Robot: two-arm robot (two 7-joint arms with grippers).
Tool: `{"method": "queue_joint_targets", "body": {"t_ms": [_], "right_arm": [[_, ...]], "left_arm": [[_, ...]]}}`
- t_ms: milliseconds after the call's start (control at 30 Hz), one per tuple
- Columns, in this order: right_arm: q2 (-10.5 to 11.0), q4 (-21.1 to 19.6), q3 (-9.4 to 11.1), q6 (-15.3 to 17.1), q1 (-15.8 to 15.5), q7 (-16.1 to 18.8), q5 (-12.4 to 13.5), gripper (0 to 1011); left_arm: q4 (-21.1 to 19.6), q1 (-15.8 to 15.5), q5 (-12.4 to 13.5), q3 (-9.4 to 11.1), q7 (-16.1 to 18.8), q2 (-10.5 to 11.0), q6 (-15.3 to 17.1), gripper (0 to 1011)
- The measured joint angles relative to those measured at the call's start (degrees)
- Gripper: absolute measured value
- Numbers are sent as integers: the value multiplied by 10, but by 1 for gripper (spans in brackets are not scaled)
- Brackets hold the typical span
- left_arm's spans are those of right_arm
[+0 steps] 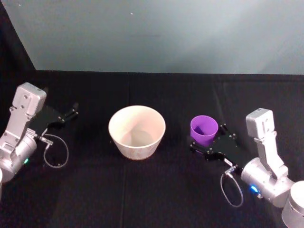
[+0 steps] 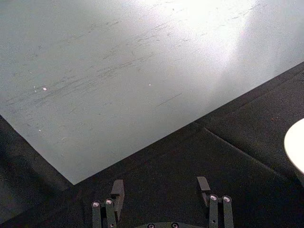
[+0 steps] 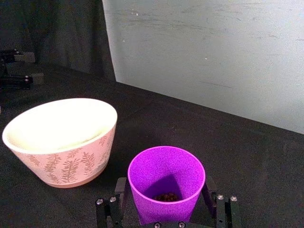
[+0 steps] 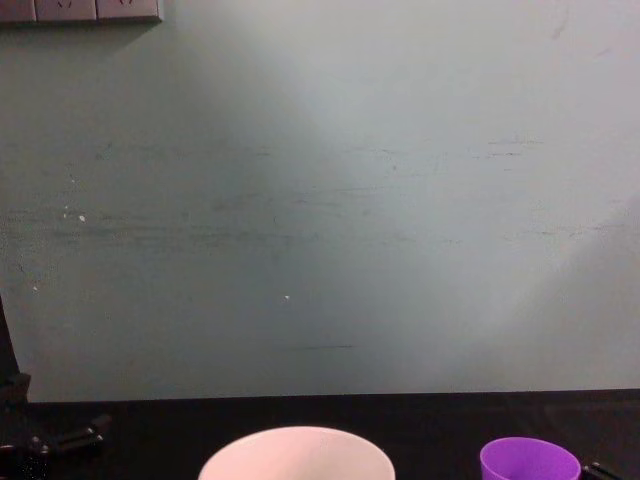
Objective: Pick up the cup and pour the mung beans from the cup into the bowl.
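A small bright purple cup [image 1: 204,128], smooth, handleless and tapering toward its base, is being shown standing on the black table [image 1: 142,190] right of centre, with a few dark mung beans [image 3: 166,196] lying at its bottom. It is being flanked by the right gripper [image 1: 207,137], whose fingers [image 3: 121,186] are being held spread on either side of its wall. They seem not to be pressing on it, though contact is hard to judge. To the cup's left a wide cream bowl [image 1: 137,148] with a tan leaf pattern is being seen upright, with a stretch of black table lying between the two. At the table's left side the left gripper [image 1: 72,110] is being held with its fingers apart. A pale grey-green wall [image 1: 166,33] is rising behind the table's far edge. The cup is being shown upright, its long axis vertical and its mouth facing up.
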Motion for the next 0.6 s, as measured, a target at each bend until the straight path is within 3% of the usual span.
{"method": "queue_joint_targets", "body": {"t_ms": [433,600], "right_arm": [[-28,22,9,-11,8,0,-18,997],[-34,24,17,-11,5,4,-21,883]], "left_arm": [[0,0,0,0,0,0,0,1000],[0,0,0,0,0,0,0,1000]]}}
